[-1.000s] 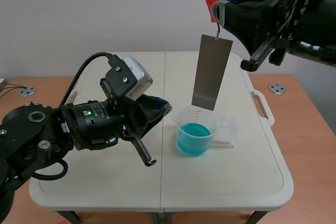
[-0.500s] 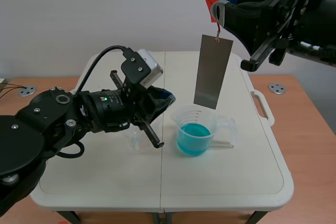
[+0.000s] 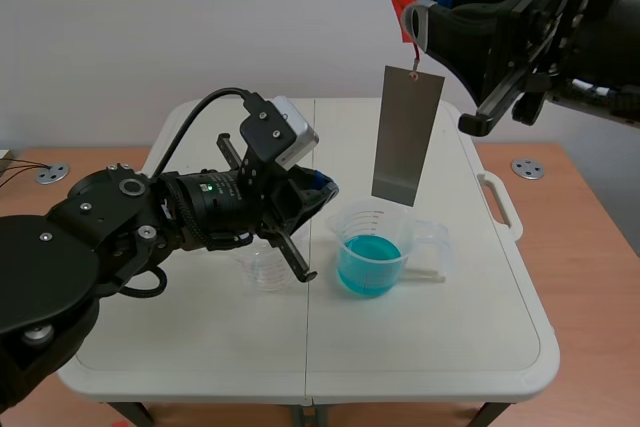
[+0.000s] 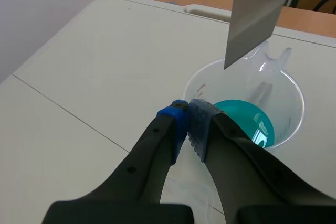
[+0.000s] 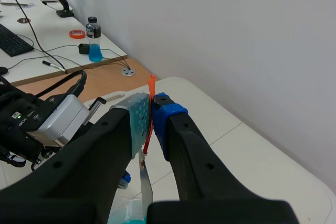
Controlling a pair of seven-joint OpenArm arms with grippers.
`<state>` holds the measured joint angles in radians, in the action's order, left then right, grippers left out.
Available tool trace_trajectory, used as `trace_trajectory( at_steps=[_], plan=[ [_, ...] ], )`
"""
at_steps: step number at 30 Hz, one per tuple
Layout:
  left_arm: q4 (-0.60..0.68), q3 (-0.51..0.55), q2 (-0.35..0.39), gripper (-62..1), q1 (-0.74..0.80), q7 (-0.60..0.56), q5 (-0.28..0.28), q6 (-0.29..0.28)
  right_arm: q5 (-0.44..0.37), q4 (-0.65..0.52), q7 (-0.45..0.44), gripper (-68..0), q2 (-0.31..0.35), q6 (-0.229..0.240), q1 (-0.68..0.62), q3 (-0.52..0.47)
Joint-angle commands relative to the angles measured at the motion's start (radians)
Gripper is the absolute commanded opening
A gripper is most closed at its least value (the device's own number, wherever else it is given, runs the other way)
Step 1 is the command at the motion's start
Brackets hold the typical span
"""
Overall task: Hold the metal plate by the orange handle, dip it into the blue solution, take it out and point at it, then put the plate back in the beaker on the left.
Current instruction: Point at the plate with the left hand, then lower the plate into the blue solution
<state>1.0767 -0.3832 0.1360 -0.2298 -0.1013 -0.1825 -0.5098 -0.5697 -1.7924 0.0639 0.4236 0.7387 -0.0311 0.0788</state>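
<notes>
Possibly the closed, empty left gripper (image 4: pixel 187 115) could bump the metal plate (image 3: pixel 405 137), swinging it under the right gripper (image 5: pixel 151 109) clamping its orange handle (image 3: pixel 403 0).

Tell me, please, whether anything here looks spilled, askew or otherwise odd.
Nothing stands out. The metal plate hangs from the right end effector, leaning only slightly, above the upright beaker of blue solution, and no liquid shows on the table.

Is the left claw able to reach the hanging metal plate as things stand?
Probably yes: the left claw, shut, sits near the metal plate, which hangs free over the beaker of blue solution; nothing stands between.
</notes>
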Motion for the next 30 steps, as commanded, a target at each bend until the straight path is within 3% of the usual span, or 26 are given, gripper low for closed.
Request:
trace_trajectory(
  at_steps=[1, 15, 24, 30],
  plan=[
    [0.016, 0.0, -0.008, -59.3, -0.008, -0.013, 0.013, -0.003, -0.018, -0.01, -0.019, -66.3, 0.003, 0.007, 0.012, 0.0],
    [0.016, 0.008, 0.011, -59.3, -0.005, -0.012, 0.013, 0.014, -0.019, -0.01, -0.019, -66.3, 0.002, 0.007, 0.012, 0.0],
    [0.175, 0.15, 0.191, -59.2, 0.174, -0.132, 0.037, 0.056, -0.019, -0.01, -0.027, -66.3, 0.0, 0.007, 0.014, 0.0],
    [0.264, 0.344, 0.338, -59.2, 0.413, -0.258, 0.126, 0.125, -0.019, -0.01, -0.027, -66.3, -0.001, 0.007, 0.014, 0.0]
  ],
)
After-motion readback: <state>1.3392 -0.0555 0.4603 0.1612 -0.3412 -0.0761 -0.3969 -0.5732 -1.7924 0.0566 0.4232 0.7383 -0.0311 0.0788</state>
